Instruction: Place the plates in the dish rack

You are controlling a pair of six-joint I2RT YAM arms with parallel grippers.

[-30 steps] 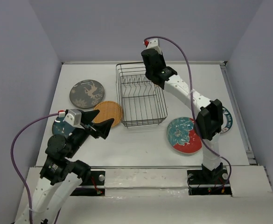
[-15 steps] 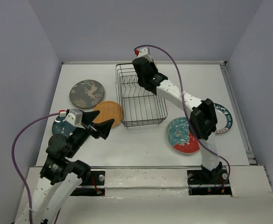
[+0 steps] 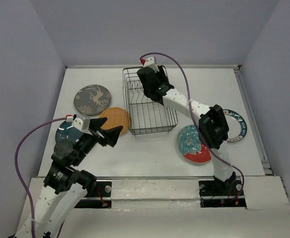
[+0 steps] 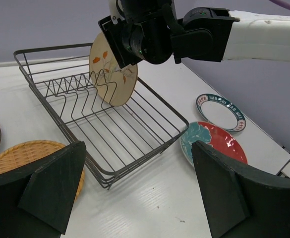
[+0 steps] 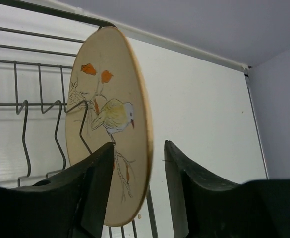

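The black wire dish rack stands at the table's middle back. The tan plate, painted with a bird, stands on edge among the rack's far dividers. My right gripper hovers over it at the rack's far end, jaws apart on either side of the plate's rim, with a gap at the right finger. My left gripper is open and empty above the table near the rack's front corner. On the table lie the grey plate, orange plate, dark teal plate, red-and-teal plate and white teal-rimmed plate.
The dark teal plate is partly hidden under my left arm. The right arm reaches across the rack's right side. Walls close the table at the back and both sides. The rest of the rack's dividers hold nothing.
My right gripper has swung left and down from the rack's back right corner to its far dividers, opening around the tan plate in them. My left arm has barely moved.
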